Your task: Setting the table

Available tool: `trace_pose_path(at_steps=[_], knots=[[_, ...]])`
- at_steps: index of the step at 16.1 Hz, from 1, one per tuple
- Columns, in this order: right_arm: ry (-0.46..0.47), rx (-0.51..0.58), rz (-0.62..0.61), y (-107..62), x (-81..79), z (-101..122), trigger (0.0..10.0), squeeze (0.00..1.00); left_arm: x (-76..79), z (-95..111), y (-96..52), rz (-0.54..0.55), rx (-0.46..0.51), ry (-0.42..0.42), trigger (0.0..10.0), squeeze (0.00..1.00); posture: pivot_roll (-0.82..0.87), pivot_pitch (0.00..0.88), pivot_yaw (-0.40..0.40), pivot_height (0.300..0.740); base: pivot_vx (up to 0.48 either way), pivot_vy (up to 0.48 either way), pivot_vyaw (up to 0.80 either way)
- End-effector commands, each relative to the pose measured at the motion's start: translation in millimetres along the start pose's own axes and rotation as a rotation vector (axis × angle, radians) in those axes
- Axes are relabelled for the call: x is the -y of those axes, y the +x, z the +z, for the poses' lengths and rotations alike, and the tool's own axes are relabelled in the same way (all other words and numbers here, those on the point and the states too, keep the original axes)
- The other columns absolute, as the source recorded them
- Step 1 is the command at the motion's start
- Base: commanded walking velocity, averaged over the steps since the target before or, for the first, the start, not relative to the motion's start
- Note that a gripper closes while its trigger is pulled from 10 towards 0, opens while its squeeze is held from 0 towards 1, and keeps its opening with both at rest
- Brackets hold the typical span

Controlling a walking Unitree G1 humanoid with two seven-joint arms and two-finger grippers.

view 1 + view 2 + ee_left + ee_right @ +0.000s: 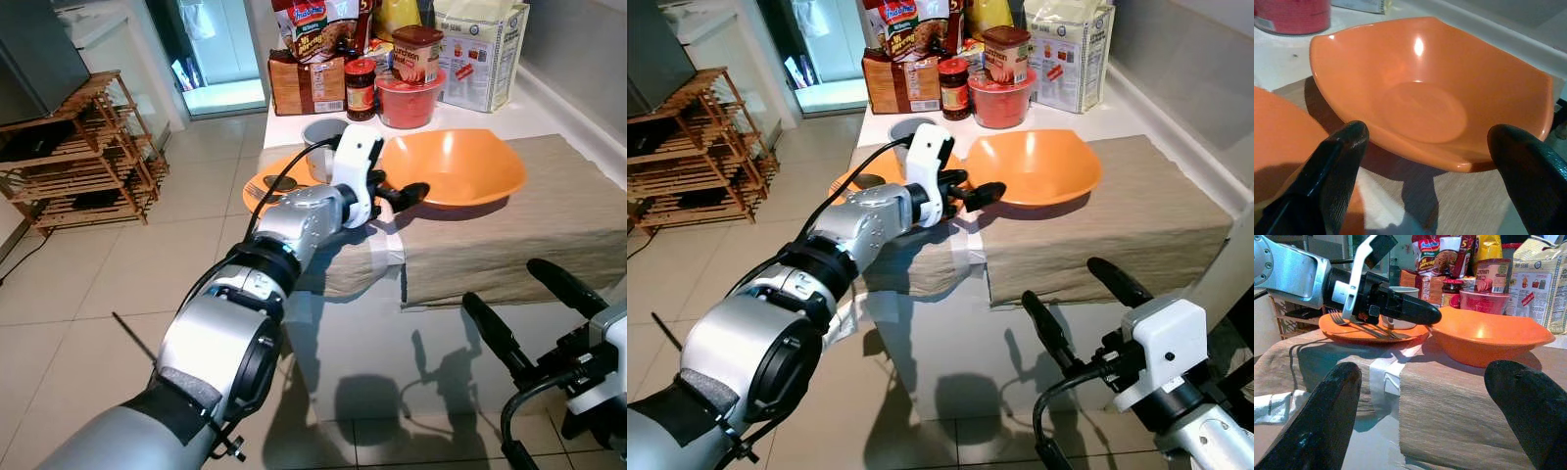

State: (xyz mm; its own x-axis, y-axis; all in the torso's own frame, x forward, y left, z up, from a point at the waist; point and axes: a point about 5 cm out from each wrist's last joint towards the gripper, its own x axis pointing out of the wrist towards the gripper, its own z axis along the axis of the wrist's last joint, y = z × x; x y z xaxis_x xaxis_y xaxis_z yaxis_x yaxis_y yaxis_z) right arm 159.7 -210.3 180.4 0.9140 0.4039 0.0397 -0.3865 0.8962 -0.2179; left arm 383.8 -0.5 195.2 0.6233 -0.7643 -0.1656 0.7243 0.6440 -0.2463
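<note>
Pale floor tiles run under a white table that carries a beige cloth over its near half.

Nearest the camera, the right gripper is held in front of the table's front edge, off to the right, its two black fingers spread wide apart with nothing between them and pointing up toward the cloth.

Farther in, the left arm reaches forward from the lower left and lies out across the cloth's front corner. Its left gripper sits just beside the near rim of the one orange bowl; the wrist view shows both fingertips parted, short of the bowl and not touching it.

On the cloth there are one orange bowl, resting upright and empty, and to its left one orange plate. One fork lies on the plate along with another piece of cutlery that I cannot identify, and one pale cup stands at the plate's far side.

Behind these, on bare tabletop, stand groceries: one red tub with a brown-lidded canister on it, one dark jar, a brown packet and a white bag.

Far left, one wooden rack stands on the tiles.
</note>
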Motion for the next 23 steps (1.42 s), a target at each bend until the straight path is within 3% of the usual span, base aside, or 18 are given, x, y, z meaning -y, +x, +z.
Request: trace_pose_path(at_steps=[1,4,7,14,19,23], knots=[[-0.006,0.015,-0.001,1.5,1.0,3.8,10.0,0.00,-0.8,9.9,0.1,0.011,0.014,-0.005,10.0,0.00,-0.22,0.000,0.166,0.740,0.000,0.000,0.00],[0.019,0.021,0.001,5.2,-5.4,2.2,10.0,0.00,-0.6,16.2,1.0,0.026,0.018,-0.021,10.0,0.00,-0.22,0.007,0.168,0.740,0.000,0.000,0.00],[0.041,0.030,0.010,10.0,-13.1,1.1,10.0,0.00,-11.3,16.4,-3.6,0.107,-0.011,-0.042,10.0,0.00,-0.21,0.005,0.168,0.740,0.000,0.000,0.00],[0.050,0.029,0.021,13.4,-14.8,-2.2,10.0,0.00,-24.0,30.4,-10.9,0.234,-0.035,-0.074,10.0,0.00,-0.20,0.000,0.173,0.740,0.000,0.000,0.00],[0.067,0.033,0.031,14.9,-18.0,-2.0,10.0,0.00,-15.1,23.1,-4.7,0.219,-0.058,-0.142,10.0,0.00,-0.21,0.001,0.168,0.740,0.000,0.000,0.00],[0.074,0.026,0.041,14.9,-20.5,-3.5,10.0,0.00,-5.7,40.2,-0.1,0.199,0.024,-0.238,10.0,0.00,-0.22,0.006,0.162,0.740,0.000,0.000,0.00]])
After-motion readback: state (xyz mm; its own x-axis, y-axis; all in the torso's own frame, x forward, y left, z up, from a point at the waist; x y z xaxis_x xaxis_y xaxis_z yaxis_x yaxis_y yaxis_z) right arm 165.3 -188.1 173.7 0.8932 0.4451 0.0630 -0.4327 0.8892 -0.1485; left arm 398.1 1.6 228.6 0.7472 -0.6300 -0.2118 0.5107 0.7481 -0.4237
